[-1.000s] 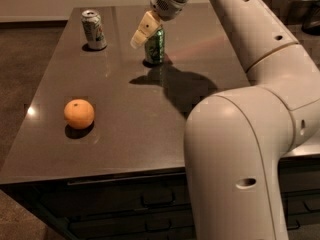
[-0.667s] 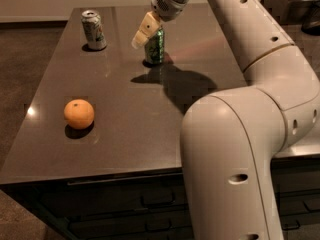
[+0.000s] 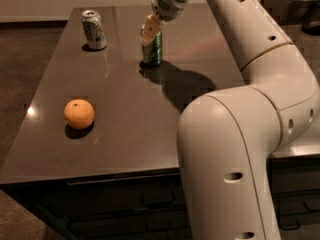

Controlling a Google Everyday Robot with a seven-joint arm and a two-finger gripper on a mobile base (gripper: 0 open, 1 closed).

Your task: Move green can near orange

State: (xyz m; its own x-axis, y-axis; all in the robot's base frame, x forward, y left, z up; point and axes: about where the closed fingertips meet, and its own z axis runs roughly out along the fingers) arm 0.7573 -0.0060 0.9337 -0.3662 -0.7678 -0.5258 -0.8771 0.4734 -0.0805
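Observation:
The green can (image 3: 152,51) stands upright on the dark table (image 3: 125,144), at the back middle. My gripper (image 3: 150,31) is down at the can's top, its pale tip against the can's upper left side, hiding the can's lid. The can rests on the table. The orange (image 3: 79,114) sits alone at the front left of the table, well apart from the can and gripper.
A white can with green and red marks (image 3: 94,29) stands at the back left. My large white arm (image 3: 235,134) covers the right side of the table. Dark drawers (image 3: 125,209) run below the front edge. The table's left edge drops to the floor.

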